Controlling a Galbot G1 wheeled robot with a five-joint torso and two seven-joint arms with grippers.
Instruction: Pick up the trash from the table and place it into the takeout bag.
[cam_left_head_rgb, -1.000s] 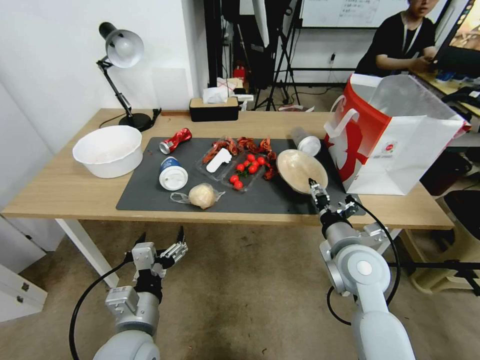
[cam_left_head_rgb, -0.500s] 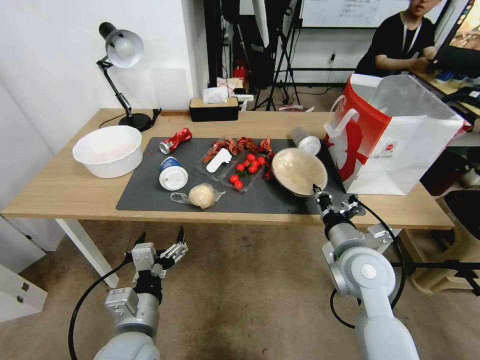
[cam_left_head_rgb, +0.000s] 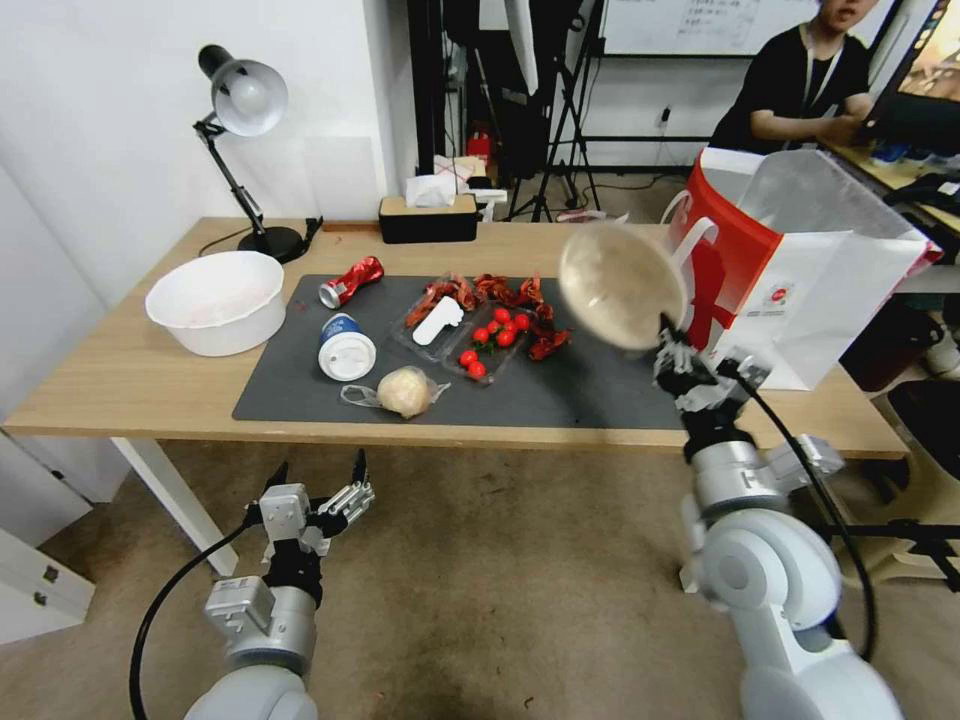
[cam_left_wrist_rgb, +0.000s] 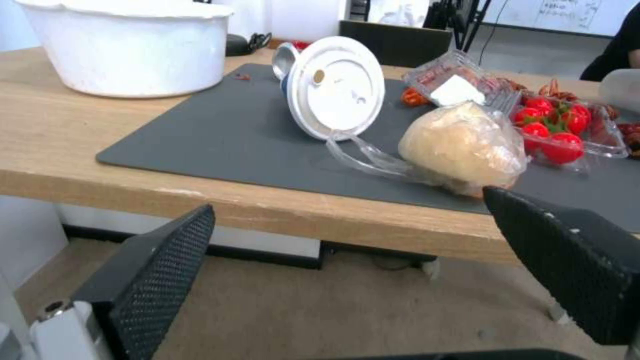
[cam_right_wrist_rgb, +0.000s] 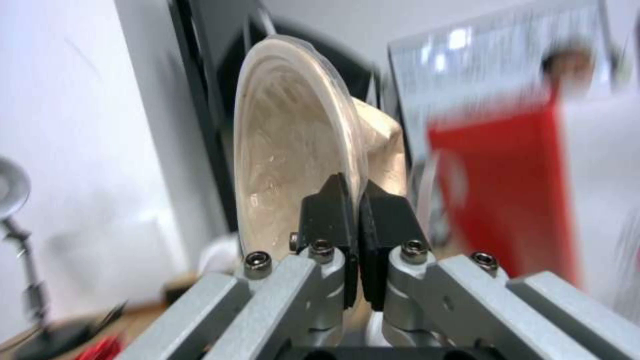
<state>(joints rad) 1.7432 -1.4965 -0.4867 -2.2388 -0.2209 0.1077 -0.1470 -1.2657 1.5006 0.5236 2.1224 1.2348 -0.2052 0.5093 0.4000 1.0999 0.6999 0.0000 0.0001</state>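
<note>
Just in front of the table's (cam_left_head_rgb: 120, 390) near edge the left gripper (cam_left_head_rgb: 318, 490) is held a little above table height with its fingers spread wide, holding nothing. Just past it on the dark mat (cam_left_head_rgb: 300, 385) lie the bun in clear plastic (cam_left_head_rgb: 403, 391) and the blue-white lidded cup (cam_left_head_rgb: 345, 348), with the crushed red can (cam_left_head_rgb: 350, 281) farther off. The right gripper (cam_left_head_rgb: 668, 335) is up above the table, fingers pinched tight on the rim of the beige shallow bowl (cam_left_head_rgb: 618, 285), which stands tilted on edge. Right beside it, on its far side, stands the takeout bag (cam_left_head_rgb: 800, 290).
</note>
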